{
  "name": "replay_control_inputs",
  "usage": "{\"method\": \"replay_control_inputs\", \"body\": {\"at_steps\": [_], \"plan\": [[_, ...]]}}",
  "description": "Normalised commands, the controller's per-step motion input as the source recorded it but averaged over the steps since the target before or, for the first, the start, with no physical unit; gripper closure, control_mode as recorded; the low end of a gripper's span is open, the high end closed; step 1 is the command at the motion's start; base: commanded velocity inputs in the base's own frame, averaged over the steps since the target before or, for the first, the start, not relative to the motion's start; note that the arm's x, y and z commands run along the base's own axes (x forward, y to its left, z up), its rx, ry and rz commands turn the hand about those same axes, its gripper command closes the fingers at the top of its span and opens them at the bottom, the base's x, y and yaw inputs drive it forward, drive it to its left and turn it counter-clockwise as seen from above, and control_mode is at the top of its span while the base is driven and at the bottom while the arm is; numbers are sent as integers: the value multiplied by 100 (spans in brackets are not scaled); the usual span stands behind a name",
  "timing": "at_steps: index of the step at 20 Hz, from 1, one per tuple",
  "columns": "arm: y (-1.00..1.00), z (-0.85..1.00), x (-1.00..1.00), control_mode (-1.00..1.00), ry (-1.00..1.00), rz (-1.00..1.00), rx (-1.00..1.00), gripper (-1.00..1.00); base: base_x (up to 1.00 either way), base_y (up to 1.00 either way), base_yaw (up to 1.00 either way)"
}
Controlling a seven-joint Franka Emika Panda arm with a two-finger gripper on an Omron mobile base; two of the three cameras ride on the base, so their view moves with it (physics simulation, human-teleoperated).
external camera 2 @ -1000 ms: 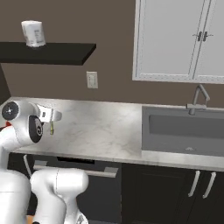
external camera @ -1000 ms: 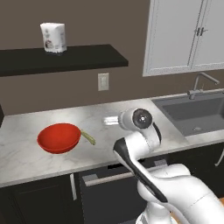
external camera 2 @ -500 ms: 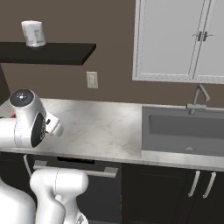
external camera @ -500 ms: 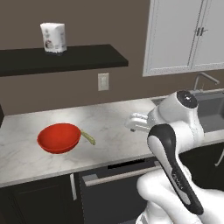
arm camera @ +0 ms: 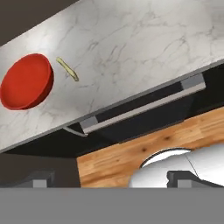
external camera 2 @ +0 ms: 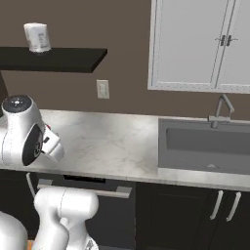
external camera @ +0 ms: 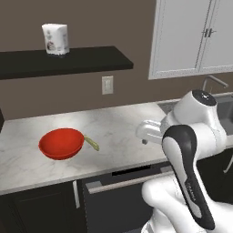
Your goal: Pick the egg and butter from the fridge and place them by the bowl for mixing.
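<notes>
just one bowl (external camera: 61, 143) — one butter (external camera: 91, 143) stick near it

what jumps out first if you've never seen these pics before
The glossy red bowl on the pale marble counter grabs the eye first, with the thin yellow-green butter lying right beside its rim. Next comes the big white robot arm looming in the foreground, then the sink to the right.

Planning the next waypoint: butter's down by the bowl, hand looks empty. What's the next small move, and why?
Probably swing away toward the fridge for the egg. The butter already lies beside the red bowl on the counter, with no egg there. The gripper is open and empty, pulled back from the bowl.
</notes>
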Motion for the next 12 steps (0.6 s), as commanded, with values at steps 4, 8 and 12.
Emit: {"method": "replay_control_inputs", "body": {"at_steps": [4,8,12], "plan": [[0,0,0,100,0,0,0,-100,-42,0,-88],[0,0,0,100,0,0,0,-100,-3,0,-100],[0,0,0,100,0,0,0,-100,0,0,-100]]}}
